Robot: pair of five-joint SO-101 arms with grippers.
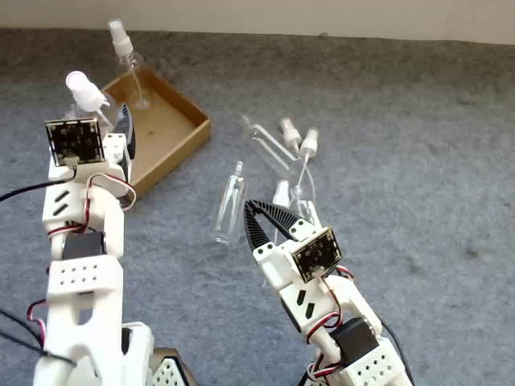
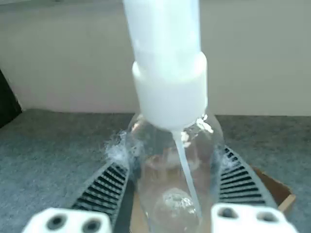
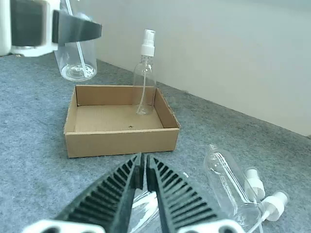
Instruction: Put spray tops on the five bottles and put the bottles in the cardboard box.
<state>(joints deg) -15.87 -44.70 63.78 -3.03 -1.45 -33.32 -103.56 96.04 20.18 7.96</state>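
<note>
My left gripper (image 1: 114, 122) is shut on a clear bottle (image 2: 171, 160) with a white spray top (image 1: 80, 85), held above the left edge of the cardboard box (image 1: 173, 137). A second capped bottle (image 1: 129, 60) stands upright in the box's far corner (image 3: 145, 73). On the carpet lie capless bottles and three loose spray tops (image 1: 308, 147). My right gripper (image 1: 251, 211) is shut and holds nothing. It hovers low over the carpet beside a capless bottle, and its fingertips (image 3: 142, 160) point at the box (image 3: 121, 141).
Grey carpet covers the whole table. Another clear bottle (image 3: 227, 175) and white spray tops (image 3: 272, 204) lie close to my right gripper, away from the box. A pale wall runs behind the far edge.
</note>
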